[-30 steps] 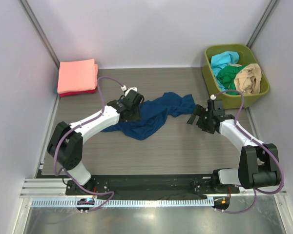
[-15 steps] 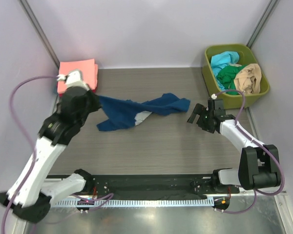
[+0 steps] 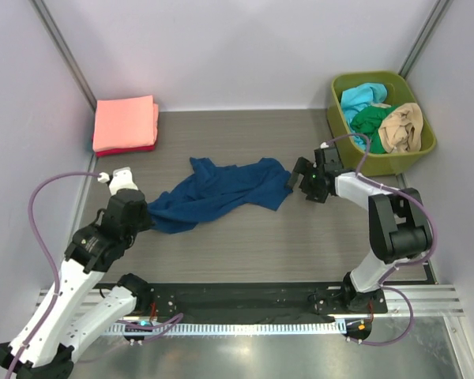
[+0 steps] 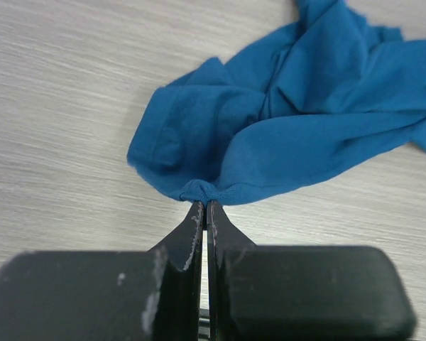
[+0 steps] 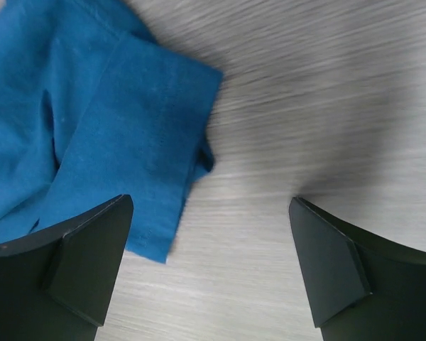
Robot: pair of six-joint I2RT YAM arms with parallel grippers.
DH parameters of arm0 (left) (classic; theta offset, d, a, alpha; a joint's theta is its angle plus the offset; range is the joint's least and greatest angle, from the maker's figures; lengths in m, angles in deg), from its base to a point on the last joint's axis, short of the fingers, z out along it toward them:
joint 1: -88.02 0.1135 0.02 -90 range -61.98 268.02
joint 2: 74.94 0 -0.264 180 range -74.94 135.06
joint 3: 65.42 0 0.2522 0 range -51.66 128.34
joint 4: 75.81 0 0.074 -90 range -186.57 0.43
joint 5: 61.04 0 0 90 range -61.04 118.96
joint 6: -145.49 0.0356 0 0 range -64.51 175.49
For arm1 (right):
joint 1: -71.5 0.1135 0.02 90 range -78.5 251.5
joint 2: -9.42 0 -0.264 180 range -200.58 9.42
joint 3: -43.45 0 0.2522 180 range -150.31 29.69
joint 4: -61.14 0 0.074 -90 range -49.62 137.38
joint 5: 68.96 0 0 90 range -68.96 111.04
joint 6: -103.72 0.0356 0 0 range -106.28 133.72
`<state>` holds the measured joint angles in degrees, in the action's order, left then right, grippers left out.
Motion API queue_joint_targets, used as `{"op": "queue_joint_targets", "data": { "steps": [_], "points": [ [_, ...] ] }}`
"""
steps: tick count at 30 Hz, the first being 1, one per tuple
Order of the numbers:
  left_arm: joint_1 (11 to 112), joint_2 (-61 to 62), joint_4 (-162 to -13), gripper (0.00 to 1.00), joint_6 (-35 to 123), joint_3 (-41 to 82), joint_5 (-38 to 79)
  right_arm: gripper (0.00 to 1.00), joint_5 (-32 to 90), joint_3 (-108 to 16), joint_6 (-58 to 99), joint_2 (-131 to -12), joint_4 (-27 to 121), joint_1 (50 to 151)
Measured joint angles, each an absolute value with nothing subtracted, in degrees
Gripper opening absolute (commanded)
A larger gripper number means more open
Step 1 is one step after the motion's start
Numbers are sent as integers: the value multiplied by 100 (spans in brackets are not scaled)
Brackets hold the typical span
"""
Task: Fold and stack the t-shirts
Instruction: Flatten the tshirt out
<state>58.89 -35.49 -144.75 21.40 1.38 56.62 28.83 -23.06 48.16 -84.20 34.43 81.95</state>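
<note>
A navy blue t-shirt (image 3: pixel 221 189) lies crumpled and stretched out across the middle of the table. My left gripper (image 3: pixel 146 217) is shut on its lower left edge; the left wrist view shows the cloth (image 4: pixel 284 135) pinched at the closed fingertips (image 4: pixel 196 213). My right gripper (image 3: pixel 300 180) is open and empty just right of the shirt's right end; the right wrist view shows a sleeve (image 5: pixel 121 121) lying in front of the left finger (image 5: pixel 85 256). Folded salmon-pink and red tees (image 3: pixel 125 125) are stacked at the back left.
A green bin (image 3: pixel 423 146) at the back right holds cyan (image 3: pixel 361 99), green (image 3: pixel 369 122) and tan (image 3: pixel 400 126) shirts. Walls enclose the table on the left, back and right. A black rail (image 3: pixel 237 300) runs along the near edge.
My left arm has swung down toward the near left, dragging the shirt's left end with it. My right gripper has moved left to the shirt's right end.
</note>
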Motion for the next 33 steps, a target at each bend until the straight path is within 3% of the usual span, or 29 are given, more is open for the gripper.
{"op": "queue_joint_targets", "data": {
  "steps": [8,11,14,15,24,33],
  "points": [
    [5889,-3779,-14451,0,2149,127,5749,90,2903,-2951,4951,-9244,3899,8357],
    [5889,-3768,-14446,0,2149,88,5754,80,2862,-3134,4964,-9461,4033,8357],
    [5889,-3770,-14444,0,2151,61,5786,62,2853,-3226,4986,-9644,4256,8355],
    [5889,-3770,-14444,0,2151,59,5791,50,2862,-3228,5002,-9677,4313,8353],
    [5889,-3746,-14425,0,2164,50,5832,1,2838,-2975,5102,-9749,4658,8329],
    [5889,-3759,-14427,0,2166,46,5850,1,2818,-2861,5089,-9577,4503,8335]
  ]
}}
